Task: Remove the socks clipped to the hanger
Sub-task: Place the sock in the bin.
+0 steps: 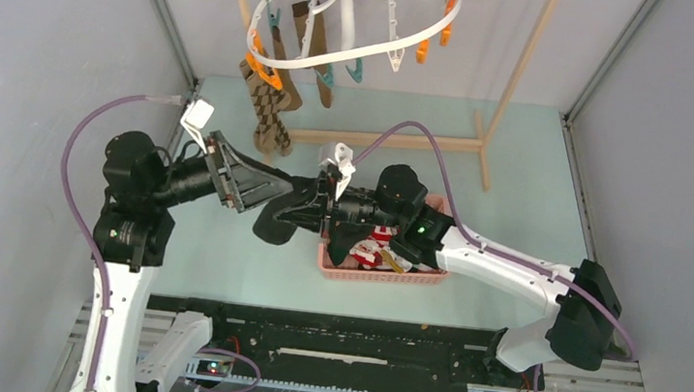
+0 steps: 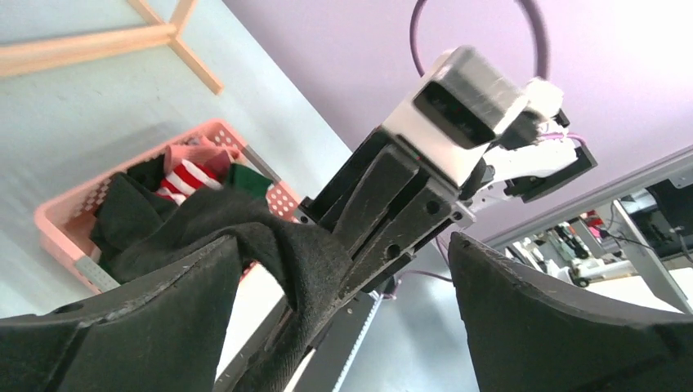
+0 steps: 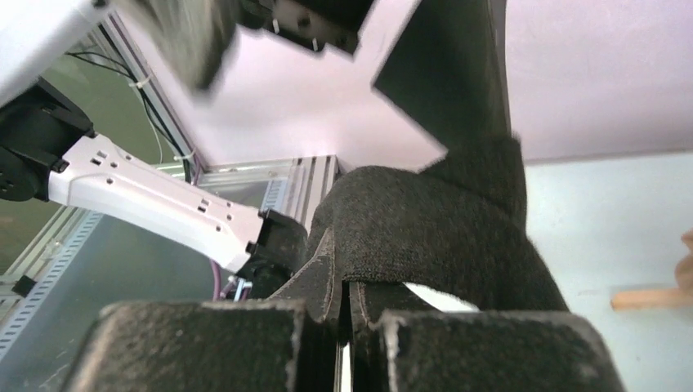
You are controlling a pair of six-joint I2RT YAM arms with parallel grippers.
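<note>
right hand (image 3: 344,294) pinches the black sock (image 3: 441,237), left hand (image 1: 271,186) spread.

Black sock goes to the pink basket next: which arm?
Right. The right gripper is shut on the black sock, beside the pink basket; the left gripper stands open.

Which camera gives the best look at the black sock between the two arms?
Left wrist: the black sock shows folded and clamped in the shut right pincer, between the left pincer's spread fingers. Top external shows only a dark shape, little detail. Right wrist shows only fabric at its shut fingers.
</note>
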